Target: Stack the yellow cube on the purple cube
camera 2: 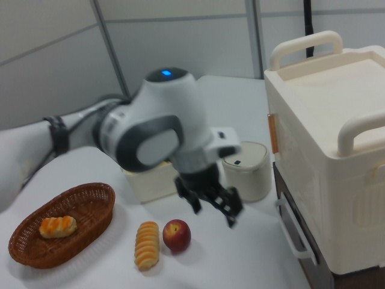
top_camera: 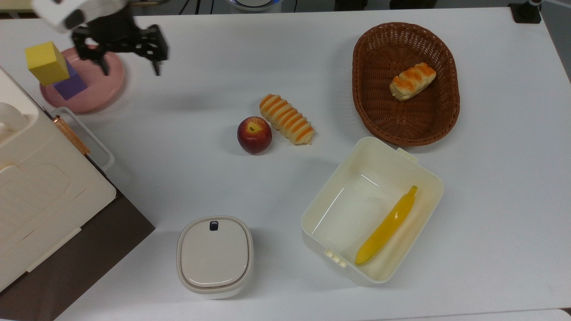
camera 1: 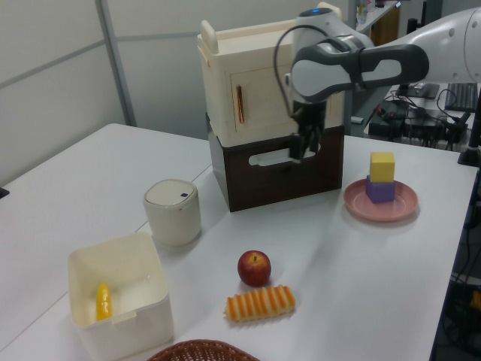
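Note:
The yellow cube (top_camera: 46, 62) (camera 1: 382, 166) sits upright on the purple cube (top_camera: 72, 85) (camera 1: 381, 191), and both rest on a pink plate (top_camera: 100, 84) (camera 1: 402, 206) at the top view's far left. My gripper (top_camera: 131, 67) (camera 1: 301, 147) (camera 2: 213, 212) hangs open and empty above the table. It is off to the top view's right of the plate and clear of the stack. In the left view it hovers in front of the dark drawer unit.
A cream cabinet (camera 1: 267, 75) on a dark drawer unit (camera 1: 282, 169) stands beside the plate. Mid-table lie an apple (top_camera: 254, 135) and a striped bread (top_camera: 287, 118). Also here: a wicker basket (top_camera: 370, 111) with a bun, a white box (top_camera: 428, 178) holding a banana (top_camera: 387, 225), and a lidded canister (top_camera: 214, 255).

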You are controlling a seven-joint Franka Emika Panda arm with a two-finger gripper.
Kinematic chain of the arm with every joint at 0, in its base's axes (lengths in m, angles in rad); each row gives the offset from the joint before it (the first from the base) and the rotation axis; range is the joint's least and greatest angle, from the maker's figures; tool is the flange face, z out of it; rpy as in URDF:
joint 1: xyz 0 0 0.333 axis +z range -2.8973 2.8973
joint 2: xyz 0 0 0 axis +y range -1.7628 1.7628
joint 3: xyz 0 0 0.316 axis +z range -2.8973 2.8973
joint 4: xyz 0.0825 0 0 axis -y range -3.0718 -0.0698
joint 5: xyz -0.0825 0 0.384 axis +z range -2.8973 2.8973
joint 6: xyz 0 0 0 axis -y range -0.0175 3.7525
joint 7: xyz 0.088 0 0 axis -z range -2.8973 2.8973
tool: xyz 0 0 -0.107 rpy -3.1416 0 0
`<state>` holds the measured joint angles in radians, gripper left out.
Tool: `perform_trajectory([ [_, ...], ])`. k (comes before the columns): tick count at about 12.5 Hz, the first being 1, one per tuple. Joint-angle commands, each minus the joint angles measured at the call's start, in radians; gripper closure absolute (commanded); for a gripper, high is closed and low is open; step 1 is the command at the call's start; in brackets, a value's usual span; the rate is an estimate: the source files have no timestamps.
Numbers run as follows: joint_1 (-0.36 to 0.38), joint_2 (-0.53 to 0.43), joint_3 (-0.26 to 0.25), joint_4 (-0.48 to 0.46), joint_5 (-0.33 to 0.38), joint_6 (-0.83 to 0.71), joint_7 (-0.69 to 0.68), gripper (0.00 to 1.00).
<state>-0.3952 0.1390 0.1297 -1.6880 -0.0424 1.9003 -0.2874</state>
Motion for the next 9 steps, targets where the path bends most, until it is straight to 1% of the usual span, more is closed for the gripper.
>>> perform_trajectory([
  [1,0.154,-0.081,-0.024,-0.021,0.002,-0.090,0.151,0.00],
  [2,0.197,-0.085,-0.033,-0.019,0.006,-0.115,0.184,0.00],
  [3,0.237,-0.087,-0.041,-0.001,0.007,-0.128,0.254,0.00],
  [5,0.291,-0.087,-0.047,0.008,0.004,-0.148,0.338,0.00],
  [7,0.328,-0.090,-0.061,0.014,0.003,-0.161,0.352,0.00],
  [9,0.352,-0.091,-0.061,0.024,-0.002,-0.188,0.352,0.00],
])
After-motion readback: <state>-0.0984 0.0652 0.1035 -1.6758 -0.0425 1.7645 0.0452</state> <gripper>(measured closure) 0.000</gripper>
